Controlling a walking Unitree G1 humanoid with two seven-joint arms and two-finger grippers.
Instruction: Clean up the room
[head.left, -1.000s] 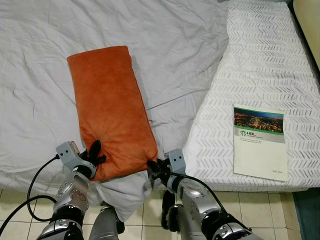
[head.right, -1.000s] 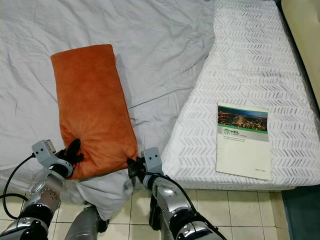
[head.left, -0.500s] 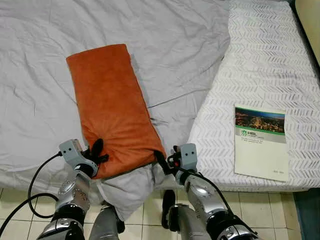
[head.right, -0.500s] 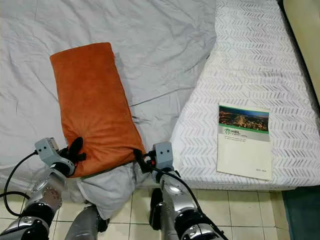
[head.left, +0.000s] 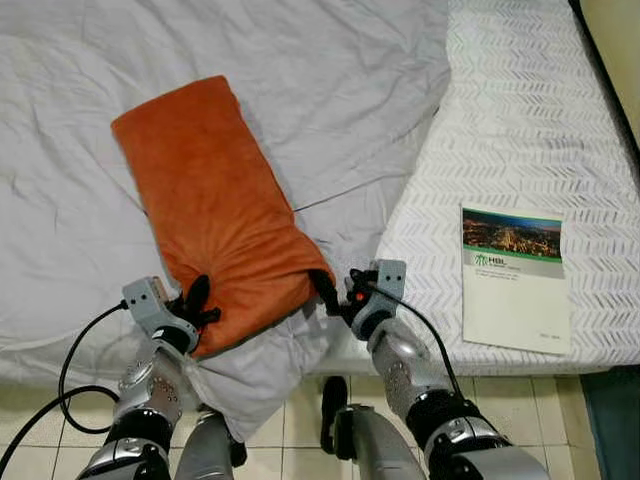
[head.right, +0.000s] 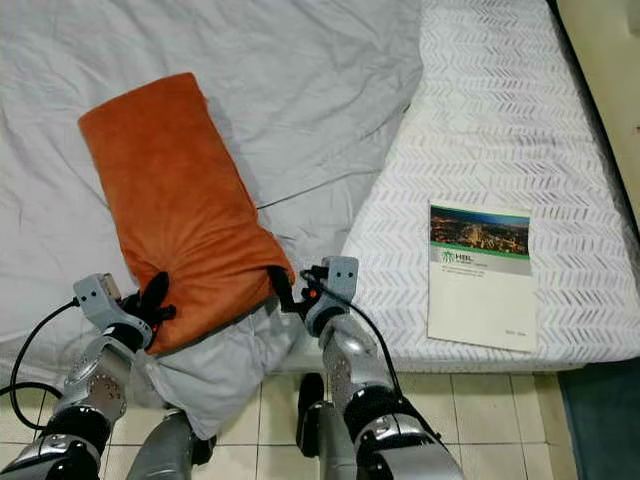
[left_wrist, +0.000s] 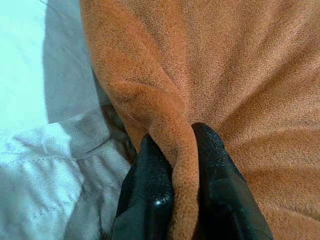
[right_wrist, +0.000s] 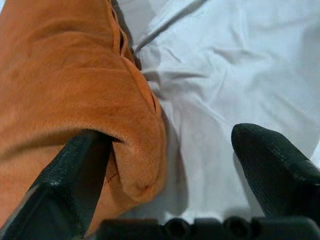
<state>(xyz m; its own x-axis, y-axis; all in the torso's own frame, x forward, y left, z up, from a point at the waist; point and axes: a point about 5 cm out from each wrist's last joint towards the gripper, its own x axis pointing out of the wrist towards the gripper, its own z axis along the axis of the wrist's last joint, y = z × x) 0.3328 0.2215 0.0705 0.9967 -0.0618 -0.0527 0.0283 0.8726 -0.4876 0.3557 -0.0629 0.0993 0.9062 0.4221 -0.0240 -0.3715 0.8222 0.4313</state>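
Lying beside the pillow (head.left: 215, 210), a booklet (head.left: 513, 278) (on bare mattress (head.left: 520, 120)).

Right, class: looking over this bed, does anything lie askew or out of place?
The orange pillow lies slanted across the grey sheet, its near end at the bed's edge, pinched by the left gripper. The right gripper is open at its other near corner. A booklet lies on the bare patterned mattress.

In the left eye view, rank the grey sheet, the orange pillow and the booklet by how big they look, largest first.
1. Grey sheet, by far the largest.
2. Orange pillow.
3. Booklet.
All three lie on the bed at a similar distance from the camera, so nearness hardly skews the order.
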